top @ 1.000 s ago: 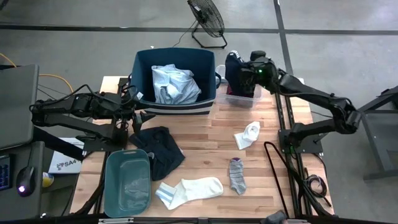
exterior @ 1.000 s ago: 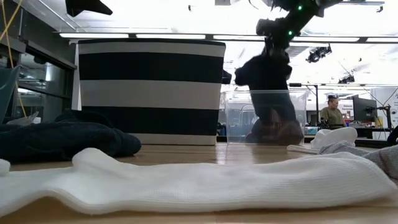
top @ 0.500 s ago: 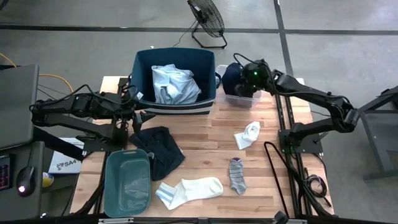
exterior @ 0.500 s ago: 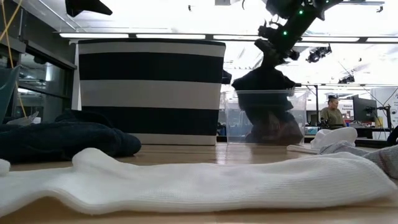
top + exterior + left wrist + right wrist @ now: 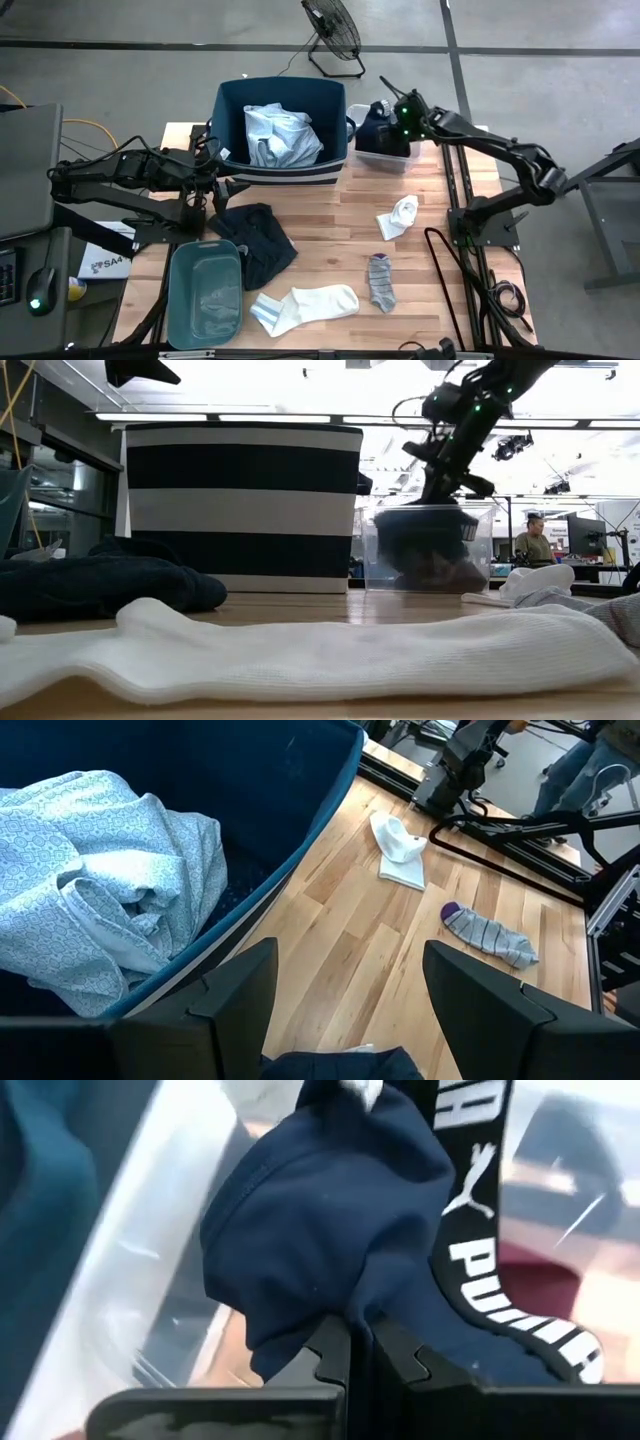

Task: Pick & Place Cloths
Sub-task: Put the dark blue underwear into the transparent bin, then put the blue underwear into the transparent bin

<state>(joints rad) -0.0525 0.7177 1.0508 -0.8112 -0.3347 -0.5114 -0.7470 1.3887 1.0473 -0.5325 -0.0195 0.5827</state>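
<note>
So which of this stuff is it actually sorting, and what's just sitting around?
Part of the job:
navy garment in the right gripper
light blue shirt
dark clothes
white socks
grey sock

Just lying about:
teal tub
fan

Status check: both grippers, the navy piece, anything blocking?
Right gripper shut on navy garment, lowering it into clear bin. Left gripper open, idle beside navy fabric bin. Nothing in the way.

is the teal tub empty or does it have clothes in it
Empty: the high view shows only the bare inside of the teal tub; the nearest cloth, a dark garment, lies beside it.
</note>
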